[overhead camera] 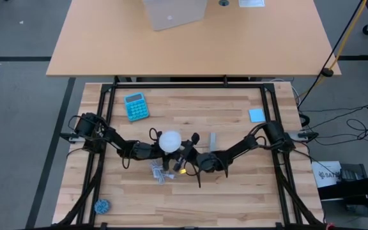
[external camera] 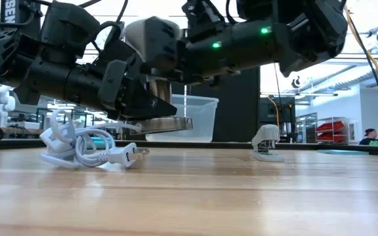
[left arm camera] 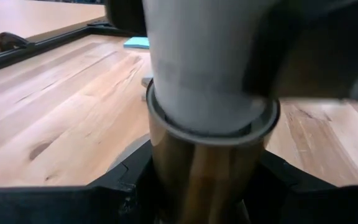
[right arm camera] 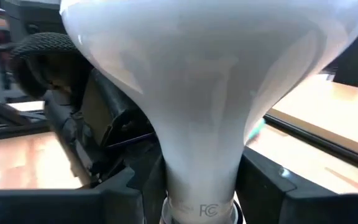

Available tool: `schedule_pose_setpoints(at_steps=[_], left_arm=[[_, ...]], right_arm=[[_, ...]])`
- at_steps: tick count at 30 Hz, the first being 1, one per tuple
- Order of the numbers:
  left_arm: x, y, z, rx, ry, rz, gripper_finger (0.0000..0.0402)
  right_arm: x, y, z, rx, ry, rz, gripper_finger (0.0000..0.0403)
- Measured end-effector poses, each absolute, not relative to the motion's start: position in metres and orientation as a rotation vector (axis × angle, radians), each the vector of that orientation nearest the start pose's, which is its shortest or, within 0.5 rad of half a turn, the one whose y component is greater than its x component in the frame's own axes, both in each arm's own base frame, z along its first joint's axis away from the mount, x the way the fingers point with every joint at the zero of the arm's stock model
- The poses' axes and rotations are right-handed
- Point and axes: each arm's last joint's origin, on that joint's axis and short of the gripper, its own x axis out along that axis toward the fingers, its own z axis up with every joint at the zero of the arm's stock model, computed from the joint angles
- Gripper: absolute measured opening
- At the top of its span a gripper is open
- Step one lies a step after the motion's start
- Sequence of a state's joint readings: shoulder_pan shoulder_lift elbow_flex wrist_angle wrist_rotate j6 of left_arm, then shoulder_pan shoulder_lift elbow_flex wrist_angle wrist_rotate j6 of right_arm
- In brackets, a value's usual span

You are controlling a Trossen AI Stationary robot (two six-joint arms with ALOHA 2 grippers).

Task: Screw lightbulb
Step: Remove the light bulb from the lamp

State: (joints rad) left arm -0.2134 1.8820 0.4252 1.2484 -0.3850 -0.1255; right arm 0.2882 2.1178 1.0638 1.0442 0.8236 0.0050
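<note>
I am holding the lightbulb (right arm camera: 197, 93) clamped by its narrow neck between my right jaws, dome face up above the counter (overhead camera: 235, 198). My left jaws are gripping the brass socket (left arm camera: 207, 168) directly beneath it, the bulb's neck sitting in the socket's collar.

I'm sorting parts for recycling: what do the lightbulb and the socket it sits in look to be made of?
The lightbulb looks like frosted white glass or plastic: smooth, glossy, opaque. The socket seems polished metal, with streaky brassy reflections.
</note>
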Motion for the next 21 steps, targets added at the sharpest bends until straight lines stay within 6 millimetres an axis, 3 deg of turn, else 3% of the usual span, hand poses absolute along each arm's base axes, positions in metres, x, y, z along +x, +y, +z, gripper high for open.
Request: schedule_pose_setpoints(at_steps=[9, 21], left_arm=[[0.278, -0.050, 0.099, -0.044, 0.190, 0.126, 0.0176], [0.277, -0.054, 0.099, -0.013, 0.203, -0.015, 0.0176]], right_arm=[[0.373, 0.076, 0.150, 0.075, 0.035, -0.327, 0.0151], [0.381, 0.048, 0.152, 0.016, 0.048, 0.032, 0.0154]])
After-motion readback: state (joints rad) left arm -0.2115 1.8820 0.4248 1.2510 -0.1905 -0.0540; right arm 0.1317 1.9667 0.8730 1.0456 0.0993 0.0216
